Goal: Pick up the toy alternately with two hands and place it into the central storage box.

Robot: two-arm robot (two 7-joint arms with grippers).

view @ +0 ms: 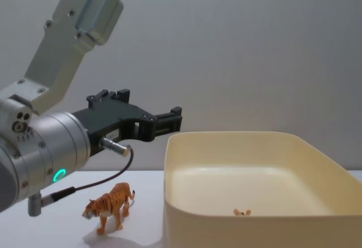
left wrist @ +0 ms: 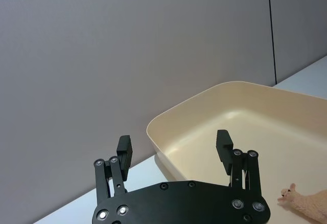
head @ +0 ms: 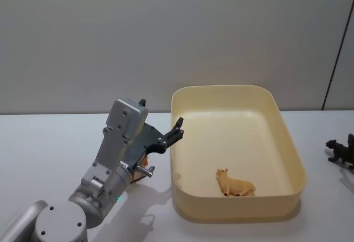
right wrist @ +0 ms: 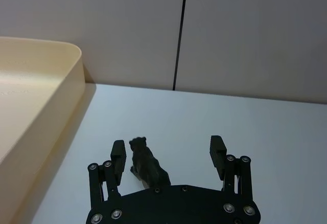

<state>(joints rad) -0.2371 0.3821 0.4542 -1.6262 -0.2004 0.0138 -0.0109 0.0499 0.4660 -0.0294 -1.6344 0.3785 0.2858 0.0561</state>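
Looking at the desk [head: 44, 142], I see the central storage box [head: 221, 88] in the middle, and one tan toy [head: 237, 185] is already lying in it, close to the near wall. That leaves two toys out on the desk, one on each side, so each arm has its own one to fetch.

My left tool [left wrist: 173, 143] is up in the air just left of the box, about level with its rim. Its two fingers are spread wide apart with nothing between them. The tiger toy [view: 110, 202] stands on the desk below that arm, just left of the box. I think the left tool is raised like this so it will not bump the box wall or knock the tiger over.

My right tool [right wrist: 167, 147] is on the right side of the box. Its fingers are wide apart too. The dark toy [right wrist: 145, 165] stands on the desk to the right of the box, and from the right wrist camera it sits between the two fingers, closer to one of them. Neither finger seems to touch it. I cannot tell how high the tool is over the desk.

I guess the dark toy is next, because the right tool is lined up on it. It is small and thin, so a squeeze off to one side could tip it. I would center it first.
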